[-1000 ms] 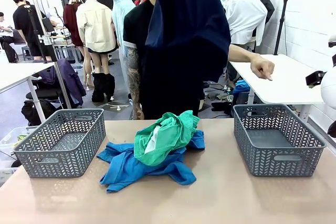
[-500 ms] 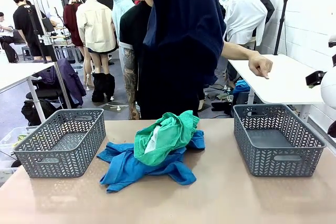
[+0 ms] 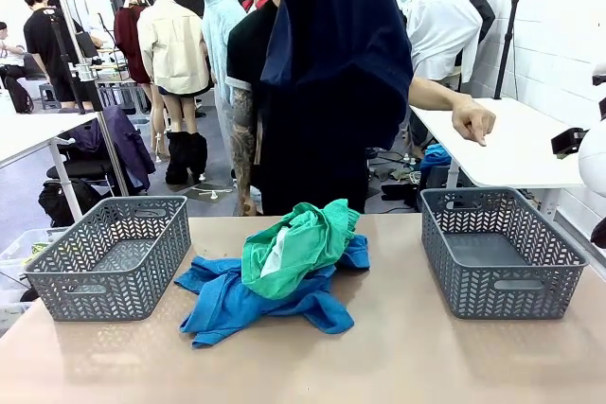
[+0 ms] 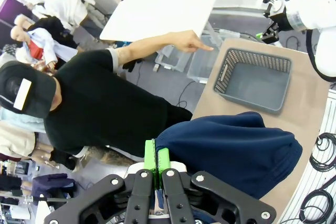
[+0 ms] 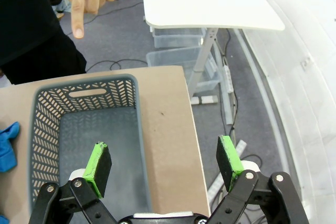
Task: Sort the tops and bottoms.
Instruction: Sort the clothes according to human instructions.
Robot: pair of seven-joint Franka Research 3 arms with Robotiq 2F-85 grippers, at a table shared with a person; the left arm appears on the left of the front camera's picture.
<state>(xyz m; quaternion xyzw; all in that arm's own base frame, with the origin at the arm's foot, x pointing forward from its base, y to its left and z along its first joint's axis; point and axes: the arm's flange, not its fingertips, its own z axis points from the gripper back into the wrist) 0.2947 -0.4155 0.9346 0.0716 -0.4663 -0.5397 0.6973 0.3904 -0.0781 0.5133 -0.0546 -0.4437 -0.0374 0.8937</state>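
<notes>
A dark navy garment hangs high over the table's far side, in front of the person. My left gripper is shut on its edge, and the cloth spreads out below the fingers. On the table's middle lies a sea-green garment showing a white inside, on top of bright blue garments. My right gripper is open and holds nothing, above the right edge of the right grey basket. A corner of blue cloth shows at that view's left edge.
An empty grey basket stands at the table's left and another at its right. The person's hand points downward beyond the right basket. A white side table stands behind it.
The person's body and pointing hand have swayed slightly. The hanging navy garment, the pile and the baskets are where they were.
</notes>
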